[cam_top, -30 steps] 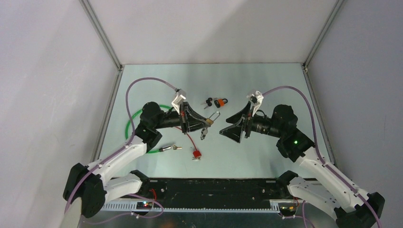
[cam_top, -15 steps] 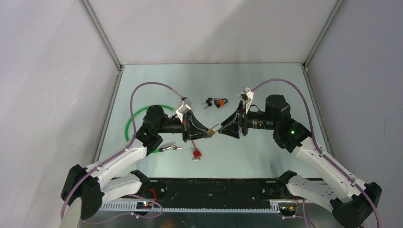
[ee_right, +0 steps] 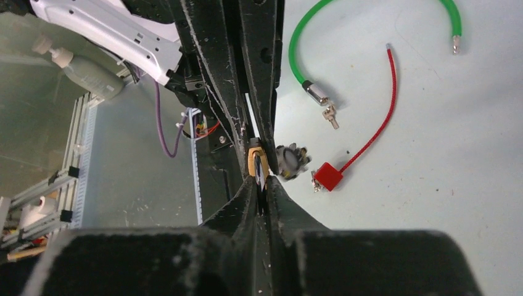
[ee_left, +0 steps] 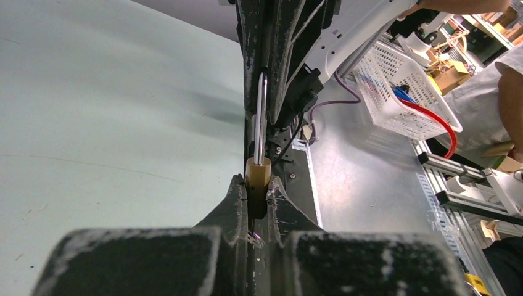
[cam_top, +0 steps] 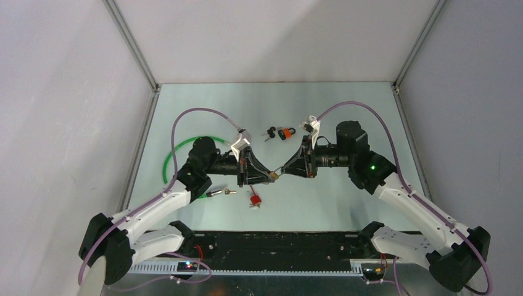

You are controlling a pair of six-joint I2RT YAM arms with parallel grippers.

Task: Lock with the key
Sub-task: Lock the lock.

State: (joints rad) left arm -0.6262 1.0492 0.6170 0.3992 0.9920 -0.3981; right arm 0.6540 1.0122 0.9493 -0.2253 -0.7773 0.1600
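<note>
A small brass padlock (cam_top: 274, 175) hangs in the air above the table, between my two arms. My left gripper (cam_top: 270, 174) is shut on its brass body (ee_left: 258, 177). The silver shackle (ee_left: 261, 111) sticks out away from the left wrist camera, into the right gripper's fingers. From the other side, my right gripper (cam_top: 282, 170) has its fingers closed on that thin shackle, at its far end. A bunch of keys (ee_right: 290, 161) dangles beside the padlock; I cannot tell whether a key sits in the keyhole.
A green cable lock (cam_top: 176, 157) curves on the table at the left, its metal end with a key (cam_top: 221, 192) near the front. A red cable lock (cam_top: 253, 199) lies below the grippers. An orange-and-black padlock (cam_top: 285, 132) with black keys (cam_top: 270, 131) lies behind them.
My right gripper swung left to the padlock and its open jaws closed on the shackle. My left gripper, still holding the brass body, shifted slightly down and back toward my base.
</note>
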